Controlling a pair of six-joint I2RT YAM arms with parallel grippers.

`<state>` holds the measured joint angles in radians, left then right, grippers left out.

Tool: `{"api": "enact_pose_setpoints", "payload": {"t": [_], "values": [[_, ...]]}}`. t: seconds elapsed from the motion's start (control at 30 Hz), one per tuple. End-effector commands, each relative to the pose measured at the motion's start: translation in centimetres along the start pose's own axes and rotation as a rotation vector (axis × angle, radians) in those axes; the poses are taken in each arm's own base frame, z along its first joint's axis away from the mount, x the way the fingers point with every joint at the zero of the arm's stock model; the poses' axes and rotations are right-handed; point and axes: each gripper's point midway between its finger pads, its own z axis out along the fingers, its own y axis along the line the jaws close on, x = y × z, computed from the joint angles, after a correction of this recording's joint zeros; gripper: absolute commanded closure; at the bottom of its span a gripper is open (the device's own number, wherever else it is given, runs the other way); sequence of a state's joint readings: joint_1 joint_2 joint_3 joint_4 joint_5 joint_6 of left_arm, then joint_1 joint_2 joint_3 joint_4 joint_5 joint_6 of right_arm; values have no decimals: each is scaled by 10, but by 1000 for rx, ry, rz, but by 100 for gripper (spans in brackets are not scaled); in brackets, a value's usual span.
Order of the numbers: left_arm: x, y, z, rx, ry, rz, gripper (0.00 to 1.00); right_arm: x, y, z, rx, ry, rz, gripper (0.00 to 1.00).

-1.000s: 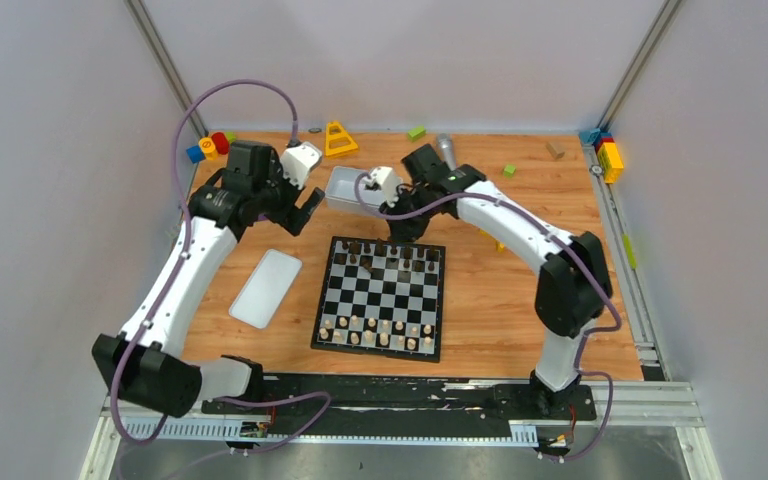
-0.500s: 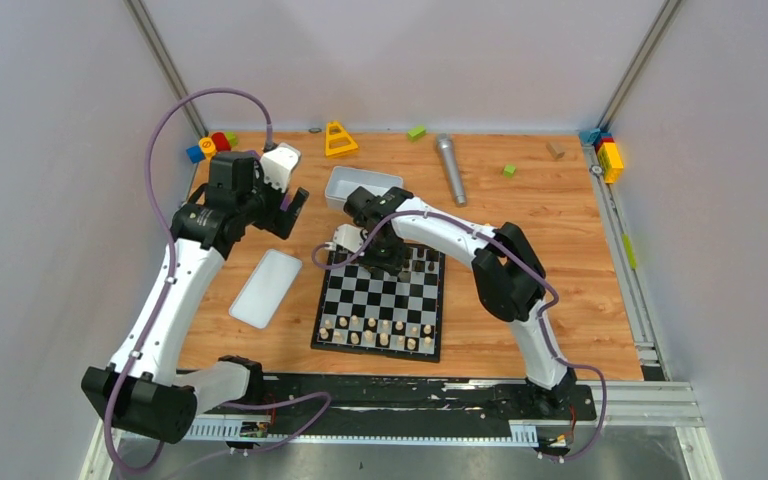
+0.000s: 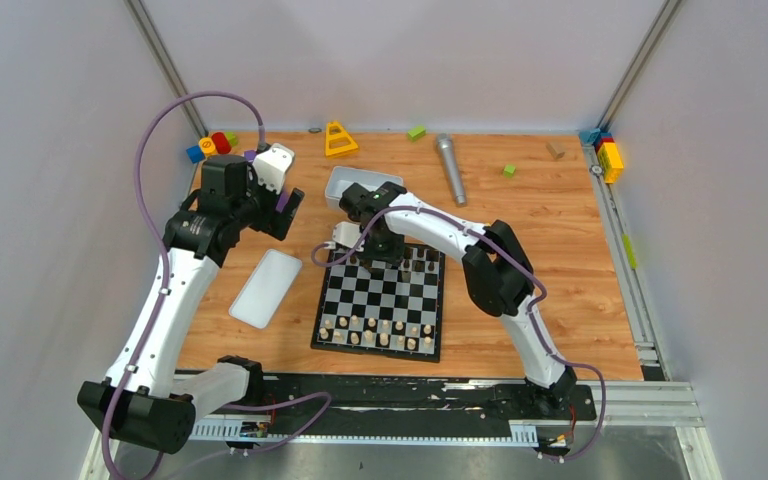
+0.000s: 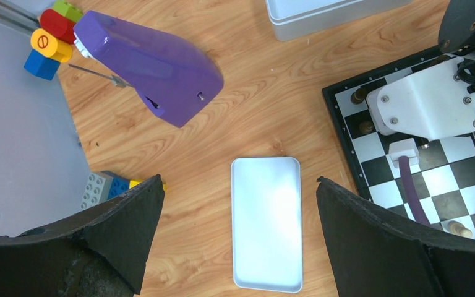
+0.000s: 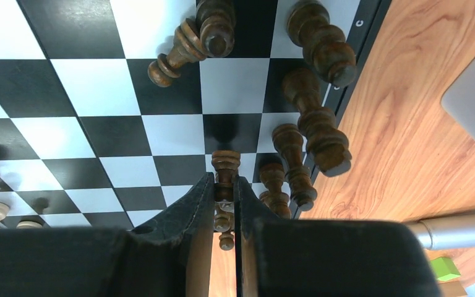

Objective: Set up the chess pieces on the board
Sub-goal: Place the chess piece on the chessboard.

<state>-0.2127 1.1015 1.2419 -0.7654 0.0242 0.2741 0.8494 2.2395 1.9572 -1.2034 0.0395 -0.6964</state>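
The board (image 3: 385, 296) lies mid-table. Pale chess pieces (image 3: 380, 332) fill its two near rows, and dark ones (image 3: 422, 262) stand along the far rows. My right gripper (image 3: 372, 260) hangs over the far middle part of the board. It is shut on a dark brown piece (image 5: 225, 166), pinched upright between the fingertips (image 5: 205, 193). Several dark pieces (image 5: 312, 120) stand close by at the board's edge, and one (image 5: 174, 57) lies tipped against another. My left gripper (image 4: 238, 185) is open and empty, high above the white lid (image 4: 266, 226).
A white tray (image 3: 355, 185) sits just beyond the board, and the lid (image 3: 266, 287) lies to its left. A purple tool (image 4: 154, 68) and coloured blocks (image 3: 210, 145) are at the far left. A yellow triangle (image 3: 339, 138), grey microphone (image 3: 450, 168) and blocks (image 3: 608, 155) line the back.
My right arm lowered almost straight down at the far middle part of the board, still shut. My left arm drew back slightly to the left, still open.
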Motion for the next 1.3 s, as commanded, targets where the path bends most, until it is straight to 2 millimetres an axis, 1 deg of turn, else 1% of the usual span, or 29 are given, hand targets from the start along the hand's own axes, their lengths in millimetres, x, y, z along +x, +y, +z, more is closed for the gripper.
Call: {"api": "enact_pose_setpoints", "payload": {"t": [0.0, 0.17, 0.5, 0.67, 0.93, 1.27], "values": [[-8, 5, -2, -22, -40, -17, 0, -3, -9, -4, 24, 12, -30, 93], [-8, 5, -1, -21, -40, -18, 0, -3, -10, -1, 22, 22, -36, 93], [-7, 5, 0, -23, -39, -14, 0, -5, -9, 4, 23, 32, -51, 86], [-7, 6, 0, -24, -39, -12, 0, -6, -7, 6, 18, 37, -55, 85], [-7, 6, -1, -24, -40, -12, 0, -8, -7, 6, 22, 35, -58, 82], [-6, 6, 0, -26, -38, -11, 0, -11, -5, 3, 33, 36, -68, 73]]}}
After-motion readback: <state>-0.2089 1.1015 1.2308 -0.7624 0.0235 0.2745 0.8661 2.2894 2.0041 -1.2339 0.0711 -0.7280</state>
